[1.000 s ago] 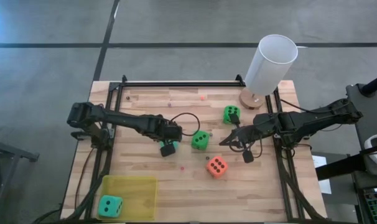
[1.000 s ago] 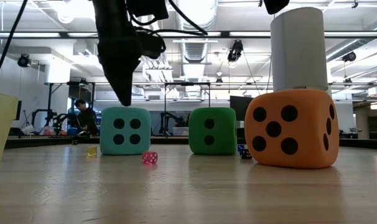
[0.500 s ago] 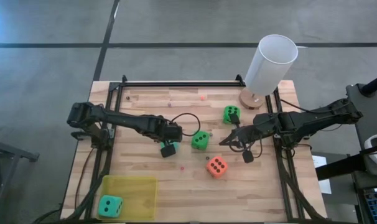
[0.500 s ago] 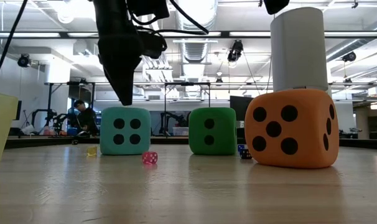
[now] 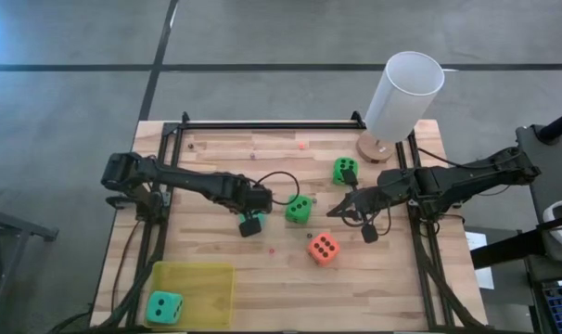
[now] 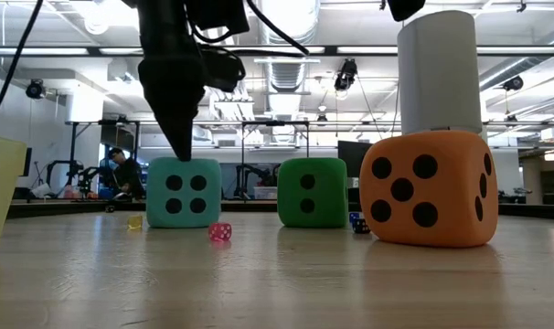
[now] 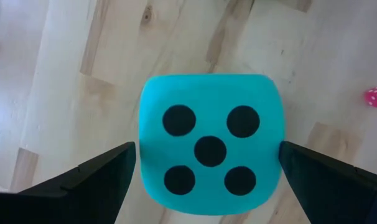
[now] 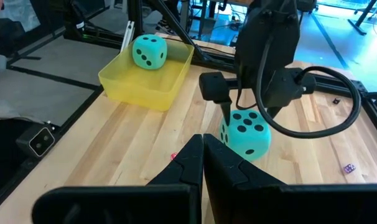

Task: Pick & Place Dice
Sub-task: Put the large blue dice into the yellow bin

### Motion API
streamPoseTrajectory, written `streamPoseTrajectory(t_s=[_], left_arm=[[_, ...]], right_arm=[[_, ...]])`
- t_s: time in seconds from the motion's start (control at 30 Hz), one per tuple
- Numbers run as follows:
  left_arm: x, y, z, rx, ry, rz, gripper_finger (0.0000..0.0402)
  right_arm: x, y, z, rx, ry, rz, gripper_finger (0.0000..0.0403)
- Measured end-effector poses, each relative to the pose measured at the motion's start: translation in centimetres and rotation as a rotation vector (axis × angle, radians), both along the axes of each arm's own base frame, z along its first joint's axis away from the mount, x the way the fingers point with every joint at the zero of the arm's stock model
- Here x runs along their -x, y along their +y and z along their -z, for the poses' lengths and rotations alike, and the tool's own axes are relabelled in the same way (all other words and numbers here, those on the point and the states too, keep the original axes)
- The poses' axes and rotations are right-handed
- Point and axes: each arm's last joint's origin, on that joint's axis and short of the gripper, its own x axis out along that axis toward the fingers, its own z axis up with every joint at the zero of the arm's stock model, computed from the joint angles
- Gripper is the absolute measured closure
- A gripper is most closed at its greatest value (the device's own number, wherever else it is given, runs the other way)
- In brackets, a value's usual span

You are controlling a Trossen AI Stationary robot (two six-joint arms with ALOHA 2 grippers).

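A teal die (image 7: pixel 210 152), five pips up, rests on the table mid-left. My left gripper (image 7: pixel 207 146) hangs just above it (image 6: pixel 181 151), open and pointing down, one finger over each side, touching nothing. It hides most of this die in the high view. A second teal die (image 5: pixel 164 307) lies in the yellow tray (image 5: pixel 211 274). Two green dice (image 5: pixel 299 209) (image 5: pixel 345 171) and an orange-red die (image 5: pixel 323 248) sit on the wood. My right gripper (image 5: pixel 335 211) hovers shut between the green dice, above the table.
A white cylinder (image 5: pixel 402 97) stands on a round wooden base at the far right corner. Tiny coloured dice lie scattered on the wood, one pink (image 6: pixel 219 232), one yellow (image 6: pixel 135 221). Black frame rails (image 5: pixel 262 124) run along the far, left and right edges.
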Motion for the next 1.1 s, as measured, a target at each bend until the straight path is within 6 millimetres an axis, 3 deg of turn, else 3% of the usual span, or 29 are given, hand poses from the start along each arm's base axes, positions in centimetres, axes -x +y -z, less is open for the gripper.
streamPoseTrajectory(t_s=[1.1], left_arm=[[0.4,0.1,1.1,0.008,0.011,0.013,0.0001]], right_arm=[[0.0,0.0,0.0,0.0,0.0,0.001,0.0394]])
